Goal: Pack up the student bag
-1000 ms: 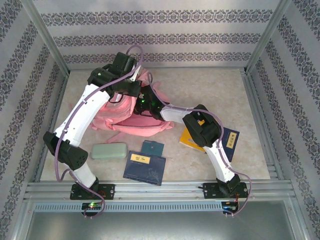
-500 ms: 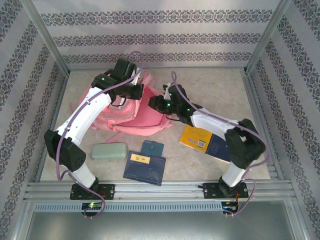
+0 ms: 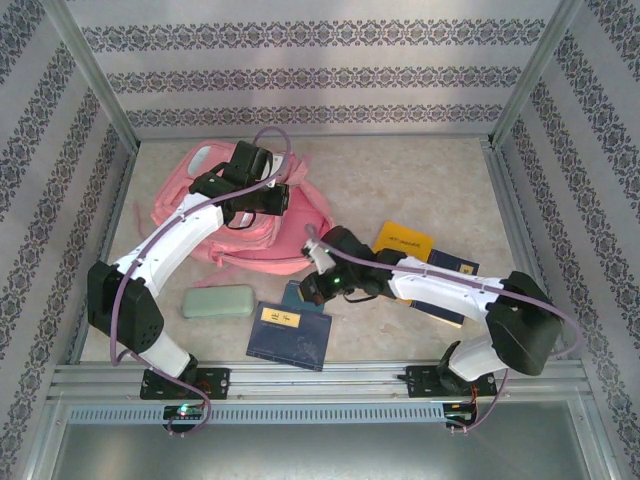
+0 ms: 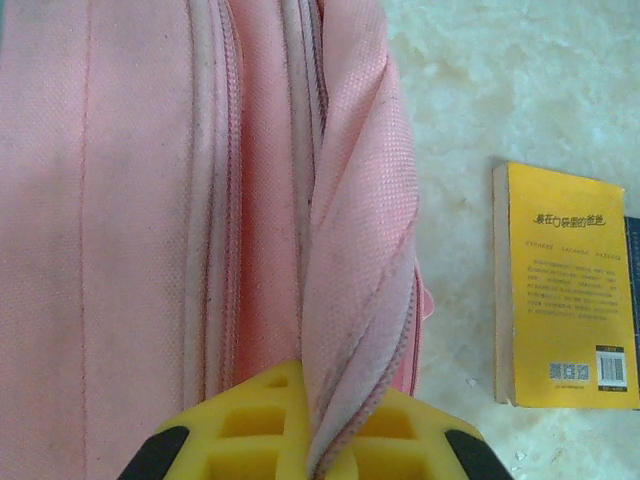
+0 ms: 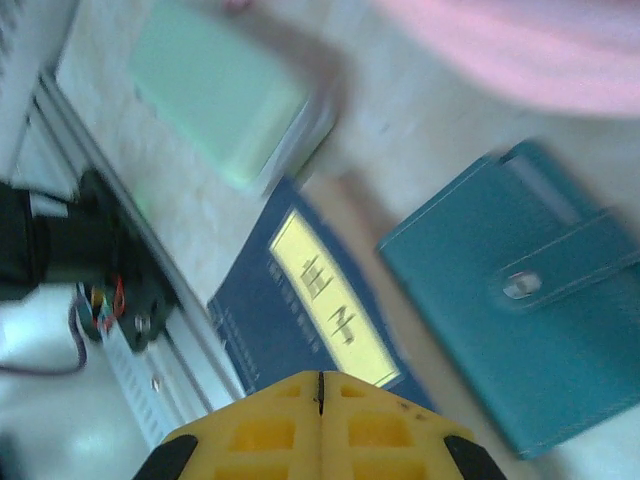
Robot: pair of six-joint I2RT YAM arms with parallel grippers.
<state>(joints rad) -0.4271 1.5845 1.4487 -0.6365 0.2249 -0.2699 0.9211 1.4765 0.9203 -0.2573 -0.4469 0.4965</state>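
The student bag [image 3: 225, 215] is a soft pink backpack lying at the back left of the table. My left gripper [image 3: 281, 197] sits at its right side, shut on a fold of the bag's zipper edge [image 4: 360, 300], which runs up from between the yellow fingers [image 4: 250, 420]. My right gripper [image 3: 313, 286] hovers low in the front middle, over the teal snap notebook [image 5: 520, 320] and the dark blue book with a yellow label [image 5: 300, 300]. Its jaws are shut flat together with nothing between them [image 5: 320, 385].
A pale green case [image 3: 217, 300] lies front left, beside the dark blue book [image 3: 290, 338]. A yellow book [image 3: 403, 240] and another dark blue book [image 3: 458, 268] lie right of the bag, partly under my right arm. A metal rail [image 3: 320, 375] borders the front.
My right gripper left the bag's opening, shut, and swung toward the front over the notebook and blue book. The bag settled flatter toward the back left, with my left gripper still holding it.
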